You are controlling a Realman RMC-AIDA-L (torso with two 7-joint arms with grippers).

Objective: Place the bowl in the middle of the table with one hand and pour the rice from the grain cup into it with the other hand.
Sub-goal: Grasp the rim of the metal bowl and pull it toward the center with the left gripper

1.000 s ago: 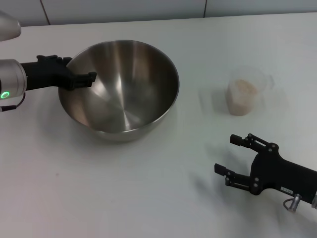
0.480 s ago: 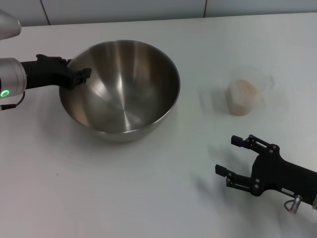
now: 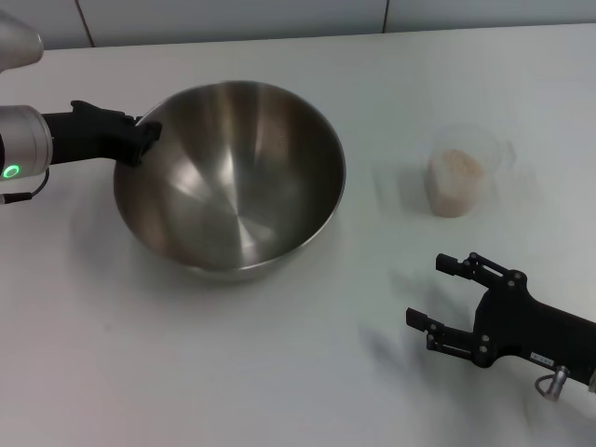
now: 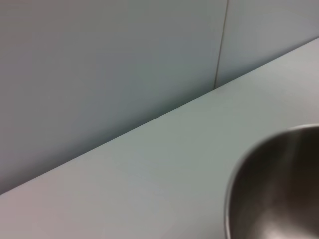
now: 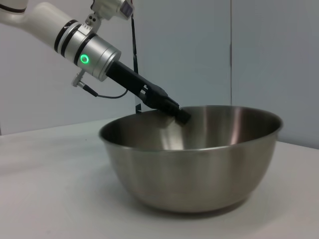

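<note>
The large steel bowl point(image 3: 233, 177) stands left of the table's middle and looks slightly tipped. It also shows in the right wrist view point(image 5: 194, 159) and partly in the left wrist view point(image 4: 279, 189). My left gripper point(image 3: 144, 138) is shut on the bowl's left rim; in the right wrist view point(image 5: 179, 115) it sits on the rim. The clear grain cup point(image 3: 461, 172) with rice point(image 3: 456, 166) stands upright to the right. My right gripper point(image 3: 427, 291) is open and empty, low over the table point(image 3: 307, 372), in front of the cup.
A wall of grey panels point(image 4: 99, 64) runs behind the table's far edge. White tabletop lies between the bowl and the cup and in front of the bowl.
My left gripper's fingers have drawn back to the bowl's rim and closed on it. The bowl has shifted slightly right and towards me and looks bigger. The right arm has not moved.
</note>
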